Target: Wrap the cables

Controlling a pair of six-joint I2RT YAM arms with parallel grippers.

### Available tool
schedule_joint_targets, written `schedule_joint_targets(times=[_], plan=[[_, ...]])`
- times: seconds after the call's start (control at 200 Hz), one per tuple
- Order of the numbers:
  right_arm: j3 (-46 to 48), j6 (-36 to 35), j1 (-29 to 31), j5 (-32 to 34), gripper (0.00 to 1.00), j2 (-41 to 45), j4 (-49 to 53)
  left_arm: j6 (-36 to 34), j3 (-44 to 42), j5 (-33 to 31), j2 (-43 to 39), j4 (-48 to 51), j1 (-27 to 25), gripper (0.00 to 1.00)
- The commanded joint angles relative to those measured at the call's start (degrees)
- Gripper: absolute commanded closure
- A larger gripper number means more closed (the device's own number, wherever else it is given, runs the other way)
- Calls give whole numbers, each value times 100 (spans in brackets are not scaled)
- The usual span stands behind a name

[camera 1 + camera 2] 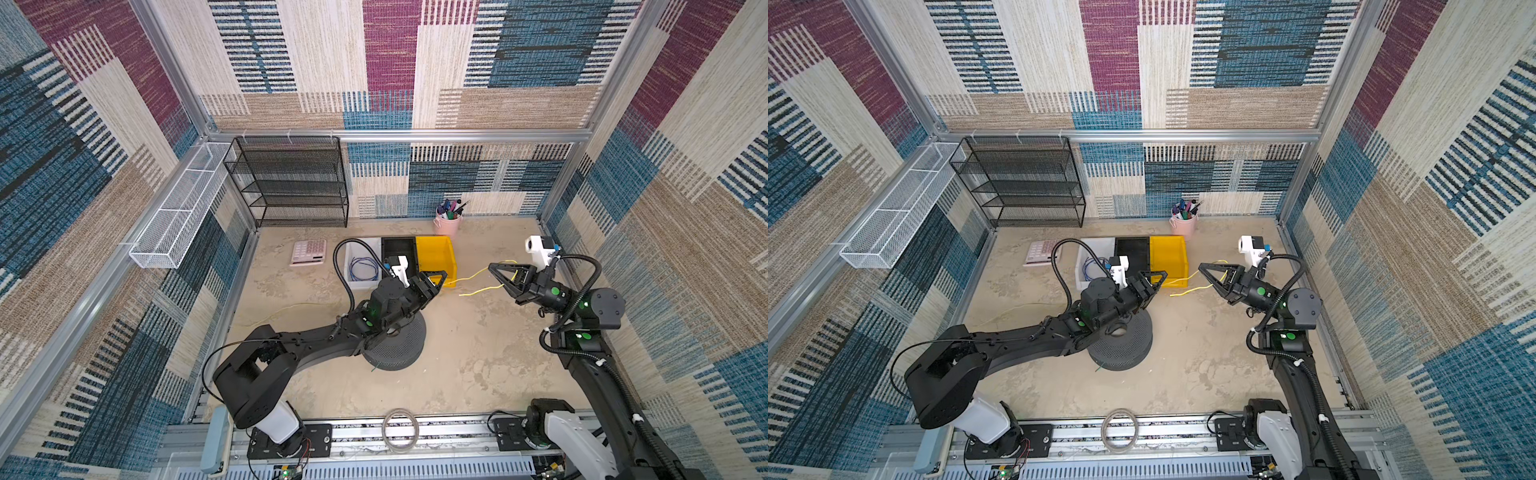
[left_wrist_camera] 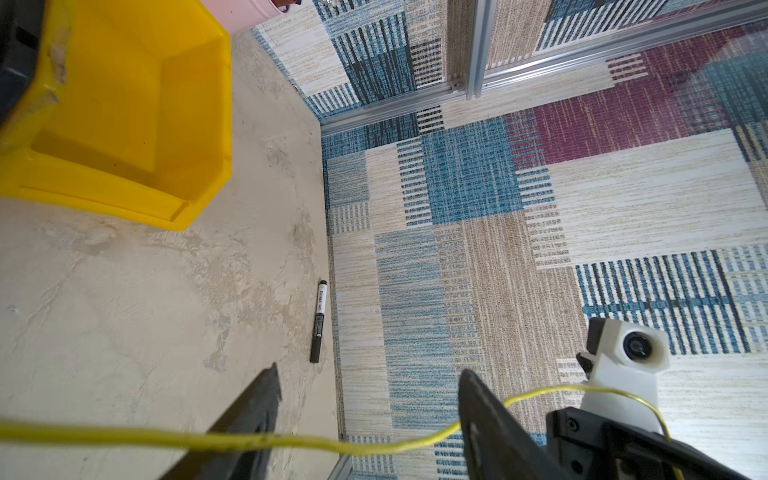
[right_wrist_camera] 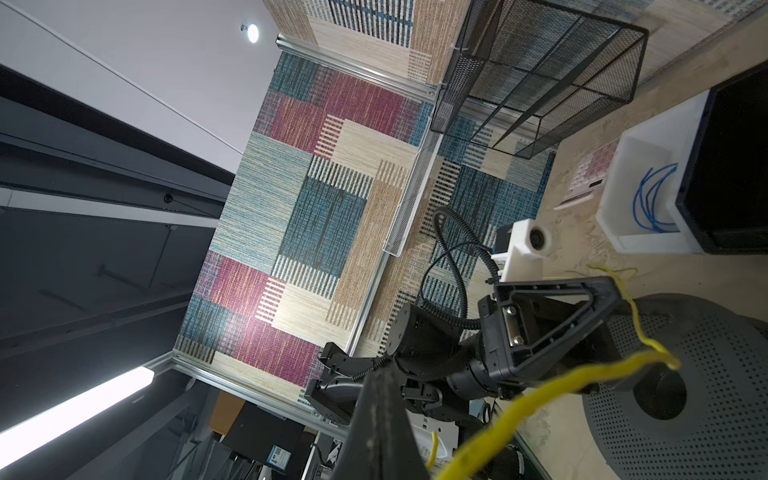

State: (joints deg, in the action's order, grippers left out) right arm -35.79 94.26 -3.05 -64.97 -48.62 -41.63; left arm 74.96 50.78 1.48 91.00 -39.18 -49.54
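A thin yellow cable hangs in two strands between my two grippers, in front of the yellow bin. My left gripper is open. The cable crosses the gap between its jaws without being pinched. My right gripper is shut, with the yellow cable looped around its fingers and caught between them nearer the base. A faint stretch of the yellow cable trails left across the table. The blue cable lies coiled in the white bin.
Black bin and yellow bin stand beside the white one. A black perforated round stand sits under my left arm. Calculator, pink pen cup, mesh shelf, pale tubing hoop. A marker lies by the right wall.
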Motion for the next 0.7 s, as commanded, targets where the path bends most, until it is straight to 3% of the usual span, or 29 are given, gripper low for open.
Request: schedule_joint_targets(times=[0.0,0.14,0.3,0.351,0.451,0.501,0.581,0.626,0.696], plan=[[-146,-219,24,-162,100,97,206,76,56,-109,69,-353,23,24],[-300,-309,72,-271,100,154,450,206,279,-51,323,-284,66,18],[-599,-620,143,-507,100,207,1046,349,363,-80,498,-234,120,24],[-668,-743,155,-579,100,229,1246,391,337,-107,530,-289,129,31],[-734,-905,164,-731,100,240,1512,498,301,-93,580,-356,146,68],[-784,-1036,164,-811,100,242,1688,573,278,-87,606,-363,159,81],[-905,-1310,159,-1006,100,224,2013,618,238,-98,607,-411,177,90],[-1045,-1607,170,-1096,100,213,2362,624,206,-117,590,-389,189,100],[-1195,-2049,180,-1205,100,195,2887,615,190,-163,525,-242,210,100]])
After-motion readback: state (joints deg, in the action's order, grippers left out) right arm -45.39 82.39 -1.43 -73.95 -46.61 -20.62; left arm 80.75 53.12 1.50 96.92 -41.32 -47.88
